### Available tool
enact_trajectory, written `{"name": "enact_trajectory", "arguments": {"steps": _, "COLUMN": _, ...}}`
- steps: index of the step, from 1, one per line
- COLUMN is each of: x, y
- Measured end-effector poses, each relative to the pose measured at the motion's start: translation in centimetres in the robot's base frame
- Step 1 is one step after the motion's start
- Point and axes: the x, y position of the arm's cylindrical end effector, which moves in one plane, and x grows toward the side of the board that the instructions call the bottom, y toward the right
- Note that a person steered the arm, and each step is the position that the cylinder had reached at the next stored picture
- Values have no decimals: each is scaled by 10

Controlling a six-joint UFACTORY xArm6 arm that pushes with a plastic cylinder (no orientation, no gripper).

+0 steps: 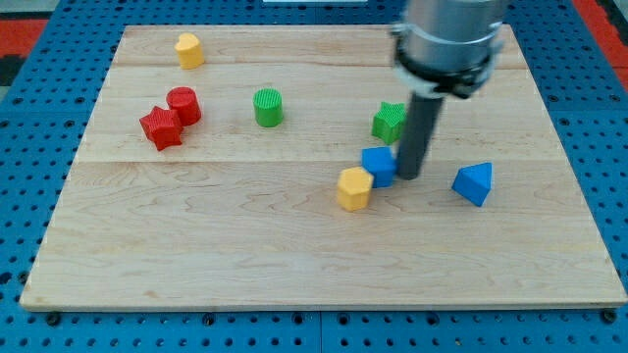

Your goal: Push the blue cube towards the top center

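Observation:
The blue cube (378, 165) sits right of the board's middle. My tip (409, 176) is at the cube's right side, touching or nearly touching it. A yellow block (354, 188) rests against the cube's lower left corner. A green star-shaped block (390, 122) stands just above the cube, partly hidden behind the rod.
A blue triangular block (474, 182) lies to the tip's right. A green cylinder (268, 107) is left of the star. A red cylinder (183, 104) and a red star-like block (161, 127) touch at the left. A yellow block (189, 50) is at the top left. The wooden board (196, 255) lies on a blue pegboard.

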Motion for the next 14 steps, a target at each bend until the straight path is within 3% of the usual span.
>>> {"name": "enact_trajectory", "arguments": {"steps": 1, "x": -1, "y": -73}}
{"name": "enact_trajectory", "arguments": {"steps": 2, "x": -3, "y": -74}}
{"name": "enact_trajectory", "arguments": {"steps": 4, "x": 0, "y": -141}}
{"name": "enact_trajectory", "arguments": {"steps": 6, "x": -75, "y": -80}}
{"name": "enact_trajectory", "arguments": {"steps": 7, "x": -92, "y": -85}}
{"name": "enact_trajectory", "arguments": {"steps": 8, "x": -82, "y": -99}}
{"name": "enact_trajectory", "arguments": {"steps": 10, "x": -91, "y": -169}}
{"name": "enact_trajectory", "arguments": {"steps": 11, "x": -133, "y": -78}}
{"name": "enact_trajectory", "arguments": {"steps": 13, "x": -155, "y": -31}}
{"name": "enact_trajectory", "arguments": {"steps": 14, "x": -166, "y": 42}}
